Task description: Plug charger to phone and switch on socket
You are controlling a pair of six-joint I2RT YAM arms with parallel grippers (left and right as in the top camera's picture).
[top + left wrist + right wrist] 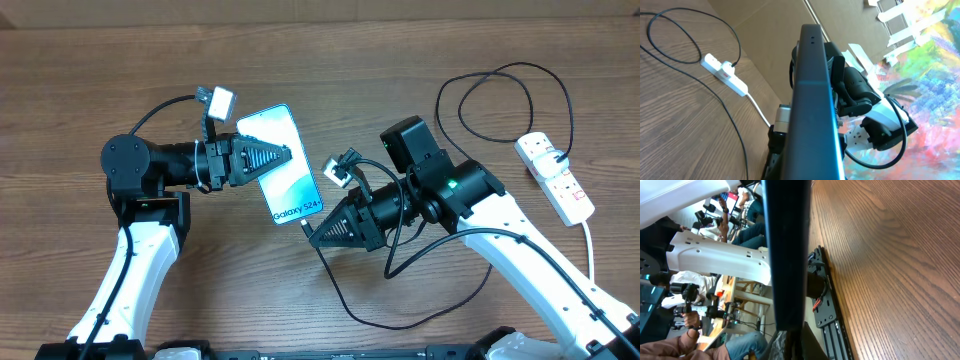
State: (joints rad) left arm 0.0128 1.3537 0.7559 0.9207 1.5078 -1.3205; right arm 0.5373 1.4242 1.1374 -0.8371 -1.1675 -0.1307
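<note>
The phone [283, 165], screen lit with "Galaxy S24+", is held above the table by my left gripper [283, 156], which is shut on its left edge. In the left wrist view the phone [812, 100] shows edge-on. My right gripper [312, 236] is shut on the connector tip of the black charger cable [345, 300], right at the phone's bottom edge [785, 255]. The cable loops over the table to its white plug [562, 158], which sits in the white socket strip [556, 177] at the far right; the strip also shows in the left wrist view [725, 75].
The thick white cord [591, 245] runs from the strip toward the front right. The black cable makes a large loop [500, 100] at the back right and another under my right arm. Brown wooden table [80, 80] all round.
</note>
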